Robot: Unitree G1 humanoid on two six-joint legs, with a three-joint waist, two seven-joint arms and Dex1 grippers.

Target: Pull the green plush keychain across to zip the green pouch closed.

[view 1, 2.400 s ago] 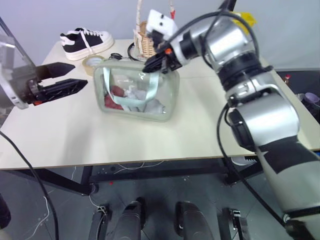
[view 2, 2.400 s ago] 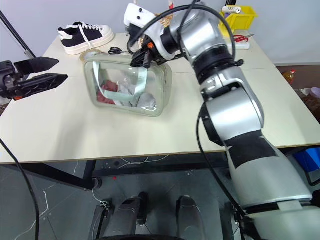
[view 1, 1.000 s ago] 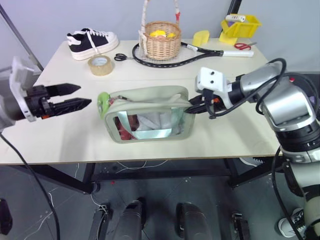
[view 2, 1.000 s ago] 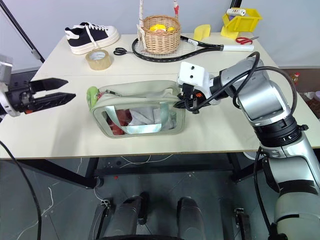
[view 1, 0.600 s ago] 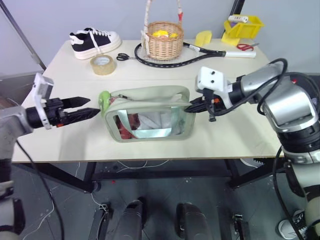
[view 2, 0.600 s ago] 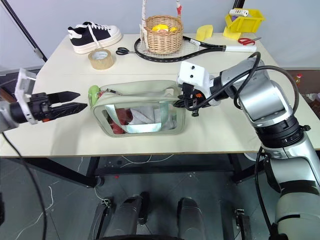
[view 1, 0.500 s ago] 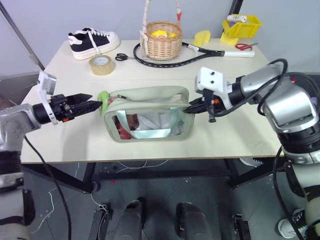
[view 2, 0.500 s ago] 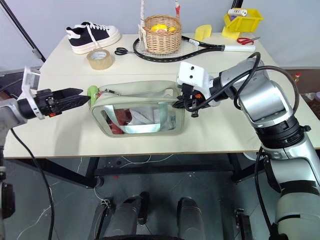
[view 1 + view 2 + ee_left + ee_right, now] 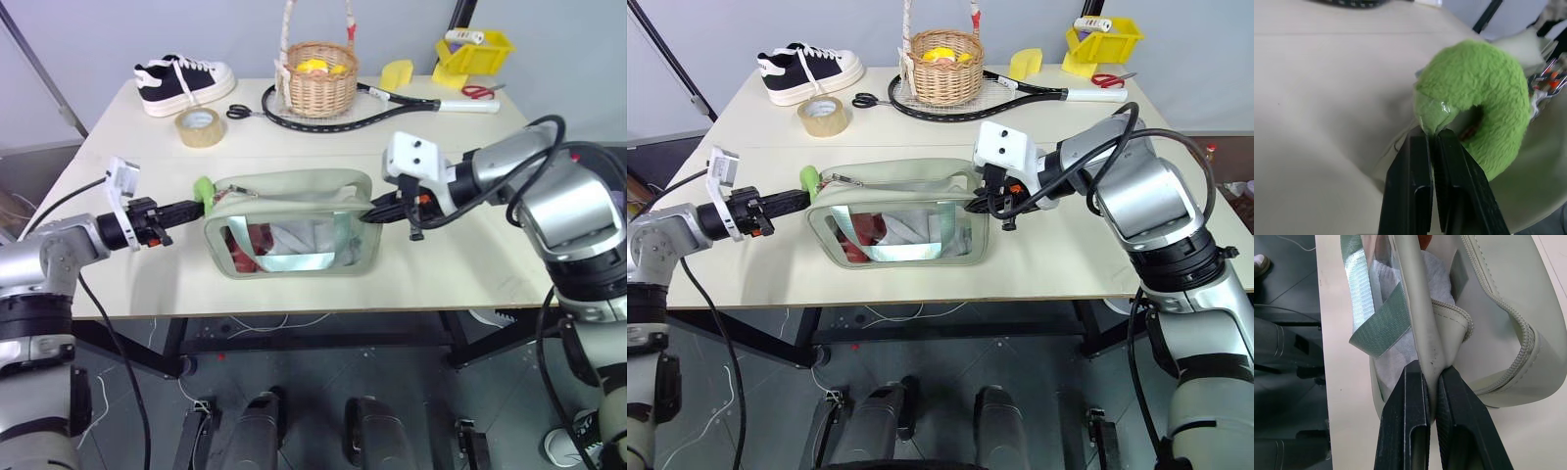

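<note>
The green pouch lies on the table, its zipper open along the top, with clothes and a light green strap showing through the clear window. At the pouch's left end sits the green plush keychain, a fuzzy lime ring. My left gripper reaches in level from the left and is shut on the ring's edge. My right gripper is shut on the pouch's right end wall, pinching the fabric between its black fingers.
At the back of the table stand a black-and-white shoe, a tape roll, scissors, a wicker basket, a racket and a yellow bin. The table's front edge runs just below the pouch.
My left gripper has moved right to the pouch's left end and closed on the plush keychain. The right gripper has kept its hold on the pouch's right end.
</note>
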